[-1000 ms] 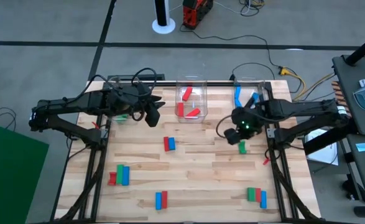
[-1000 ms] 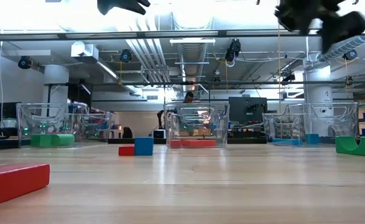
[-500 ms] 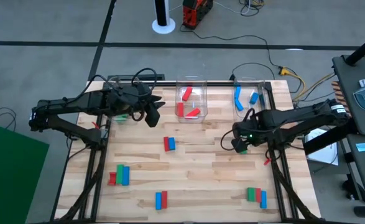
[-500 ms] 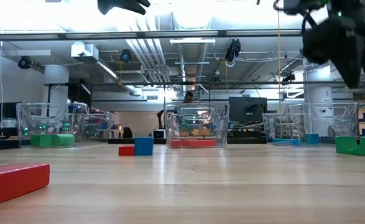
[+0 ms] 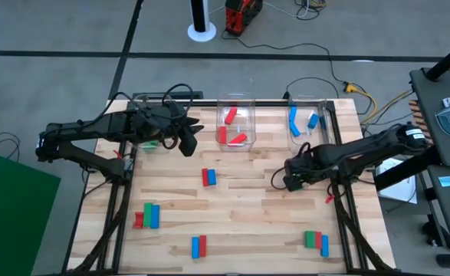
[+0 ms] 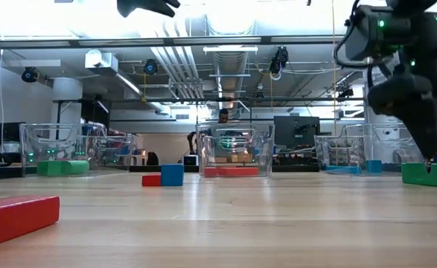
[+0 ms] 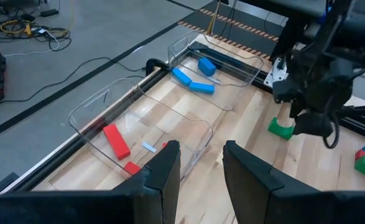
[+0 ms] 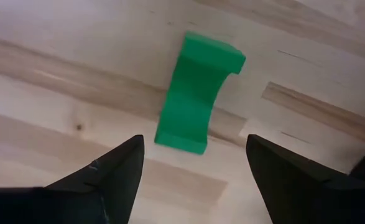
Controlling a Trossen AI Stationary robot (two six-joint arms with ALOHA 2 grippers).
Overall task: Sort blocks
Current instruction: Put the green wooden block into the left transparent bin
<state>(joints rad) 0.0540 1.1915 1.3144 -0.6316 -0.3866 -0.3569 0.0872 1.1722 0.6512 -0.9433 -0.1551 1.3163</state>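
Wooden slat table (image 5: 240,207) with three clear bins along the far edge: the middle bin (image 5: 235,123) has red blocks (image 5: 230,115) in it, the bin on the right (image 5: 304,116) holds blue blocks (image 5: 293,116), and the one on the left (image 6: 50,149) has a green block (image 6: 62,167) showing through its wall in the low view.

Right gripper (image 8: 194,155) is down low over a green block (image 8: 198,93) lying flat on the wood near the right side of the table, in front of the blue bin. Its fingers are spread wide on either side of the block and aren't touching it. In the low view the gripper's tips sit right at the top of that block.

Left gripper (image 7: 201,165) hangs up above the table near the left bin, fingers parted with nothing between them.

Loose blocks are scattered around: a red and blue pair (image 5: 208,177) mid-table, a red, green and blue cluster (image 5: 146,215) front left, a blue and red pair (image 5: 198,245) at the front, and a green, red and blue set (image 5: 315,241) front right.
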